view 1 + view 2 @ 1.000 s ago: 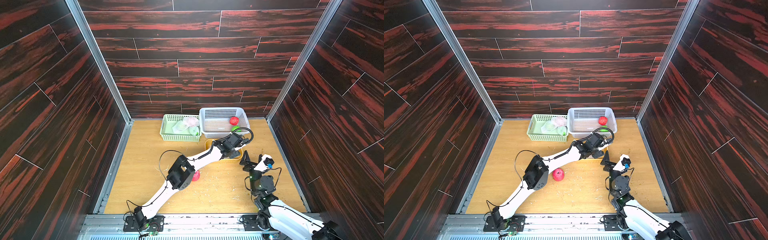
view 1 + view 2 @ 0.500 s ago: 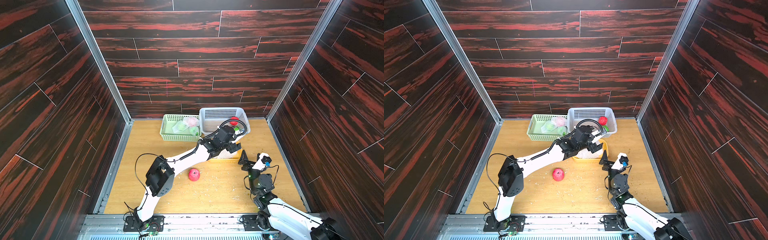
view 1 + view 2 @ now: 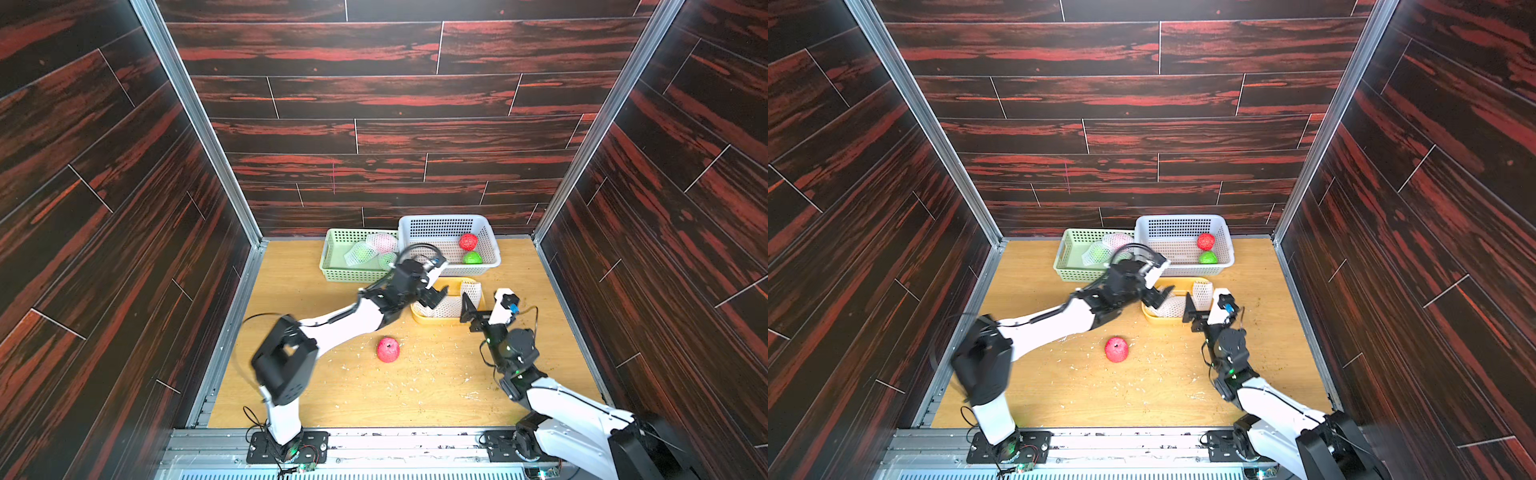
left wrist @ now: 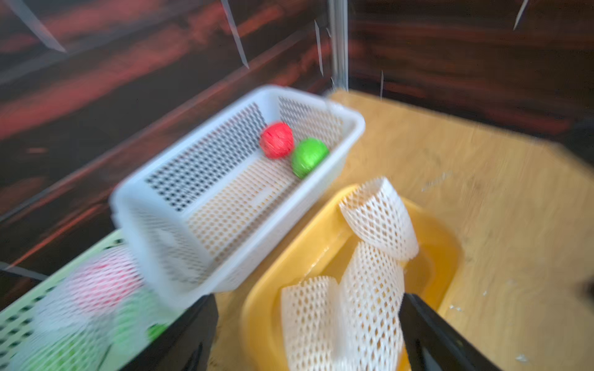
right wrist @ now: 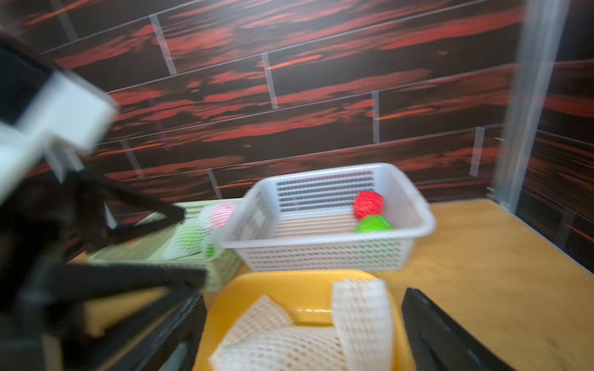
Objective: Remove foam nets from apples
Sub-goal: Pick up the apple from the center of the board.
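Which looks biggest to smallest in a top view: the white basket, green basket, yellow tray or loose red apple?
1. white basket
2. green basket and yellow tray: nearly alike, both partly hidden, so unranked
3. red apple, clearly smallest

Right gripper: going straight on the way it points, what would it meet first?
Probably the back wall, passing above the foam nets in the yellow tray, as the right gripper and its open jaws point about level; exact depth is unclear.

Foam nets (image 5: 289, 347) in yellow tray (image 5: 276, 281)
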Tool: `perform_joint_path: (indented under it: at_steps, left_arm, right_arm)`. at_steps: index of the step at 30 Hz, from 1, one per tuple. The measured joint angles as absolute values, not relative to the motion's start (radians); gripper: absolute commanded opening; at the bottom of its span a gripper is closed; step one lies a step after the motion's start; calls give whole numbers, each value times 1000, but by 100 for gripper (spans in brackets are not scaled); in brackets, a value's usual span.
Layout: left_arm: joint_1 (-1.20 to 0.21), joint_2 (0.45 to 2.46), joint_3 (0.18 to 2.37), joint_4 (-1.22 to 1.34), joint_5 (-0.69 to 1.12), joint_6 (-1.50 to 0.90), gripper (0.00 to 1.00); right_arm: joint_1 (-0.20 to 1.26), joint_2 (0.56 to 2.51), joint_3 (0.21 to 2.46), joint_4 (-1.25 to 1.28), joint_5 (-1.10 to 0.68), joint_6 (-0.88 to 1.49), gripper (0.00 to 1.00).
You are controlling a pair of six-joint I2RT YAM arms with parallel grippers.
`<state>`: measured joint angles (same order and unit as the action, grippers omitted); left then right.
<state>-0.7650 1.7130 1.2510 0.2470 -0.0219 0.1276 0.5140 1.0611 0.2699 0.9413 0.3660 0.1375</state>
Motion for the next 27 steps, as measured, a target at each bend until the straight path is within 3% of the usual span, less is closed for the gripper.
perform_joint_path:
  at_steps: [6,11,18,27]
  left_arm:
    - [-679,1405,1030,356,-90,-21,99]
    - [-572,1264,794,337,-129,-150,100]
    - [-491,1146,620,203,-161,-248,100]
    - [-483,1057,580,69,-179,-338,100]
  right_arm:
    - [512,1179,502,721,91,136,99]
    - [540,1308,764,434,-46,147,99]
    - [625,1467,1010,97,-105,112,99]
    - [824,1612,1039,-76,-107,66,99]
